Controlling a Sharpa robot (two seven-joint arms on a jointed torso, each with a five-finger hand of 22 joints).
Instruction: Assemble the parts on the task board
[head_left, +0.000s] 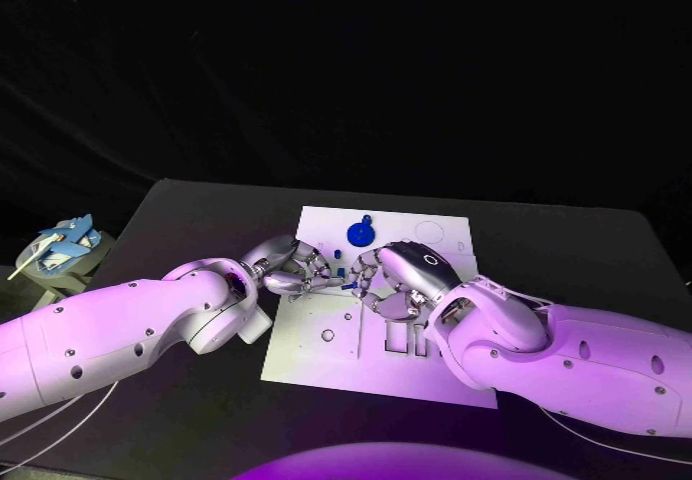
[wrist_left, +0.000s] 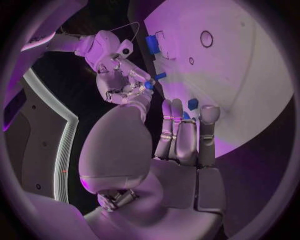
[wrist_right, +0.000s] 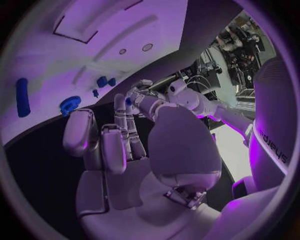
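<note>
- Your 2 white arms sit nearest the head camera, and both meet over the middle of the task board (head_left: 310, 350).
- Left hand (head_left: 289, 268) has its fingers curled in toward the right hand; a small blue part (wrist_left: 189, 103) shows right at its fingertips (wrist_left: 209, 114) in its wrist view, though you cannot tell whether it is actually gripped.
- Right hand (head_left: 392, 278) faces it, fingers curled in narrow, and appears to pinch a small blue piece (wrist_left: 149, 85) between its fingertips, as seen from the left wrist.
- Between the 2 hands, in the head view, a short blue peg (head_left: 349, 286) sits level with the fingertips.
- Just beyond both hands, a round blue gear (head_left: 361, 235) lies flat on the board with a tiny blue bit (head_left: 368, 218) just past it.
- From the right wrist you also get a long blue bar (wrist_right: 22, 97) on the board, well apart from the hands.
- Beside the right hand, nearer the robot, rectangular slots (head_left: 404, 343) are cut into the board.
- Far out past the left arm, a pale bundle (head_left: 58, 250) sits off the table's (head_left: 188, 215) edge.
</note>
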